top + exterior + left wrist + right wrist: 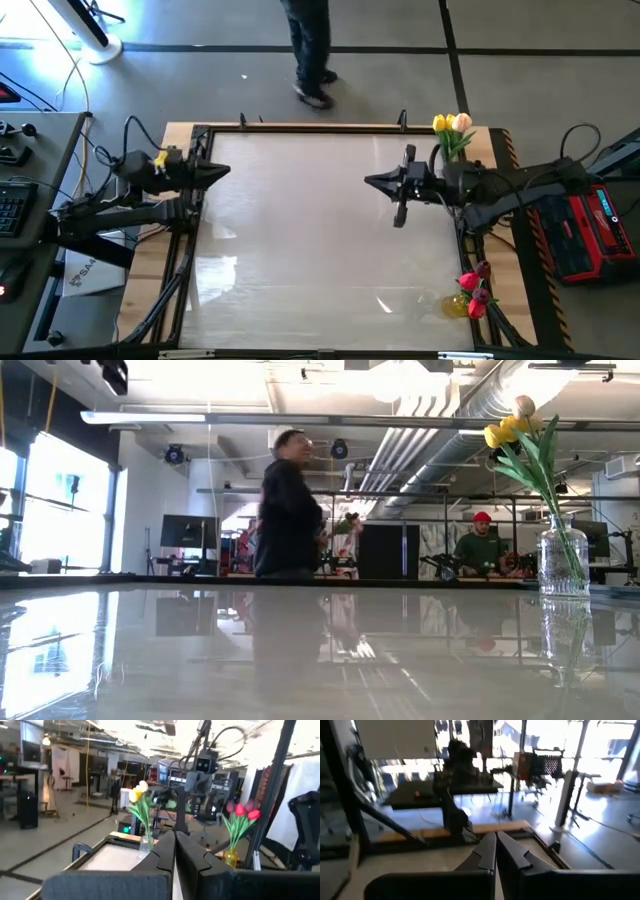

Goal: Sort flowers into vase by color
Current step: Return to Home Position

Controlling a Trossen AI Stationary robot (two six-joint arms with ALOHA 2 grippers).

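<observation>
Two bunches stand sorted on the right of the table [300, 230]: yellow-peach tulips [452, 124] in the glass vase [563, 560], red-pink tulips [474, 290] in the yellow vase [230, 858]. We see the left gripper [222, 171] and right gripper [372, 181] pinched together, empty; we judge only homing is left.

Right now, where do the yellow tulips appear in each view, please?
High: yellow tulips, top right corner of table.
Low: yellow tulips far right, in clear vase.
Left wrist: yellow tulips left of centre.
Right wrist: absent.
Landmark: red tulips, high and left wrist.
</observation>
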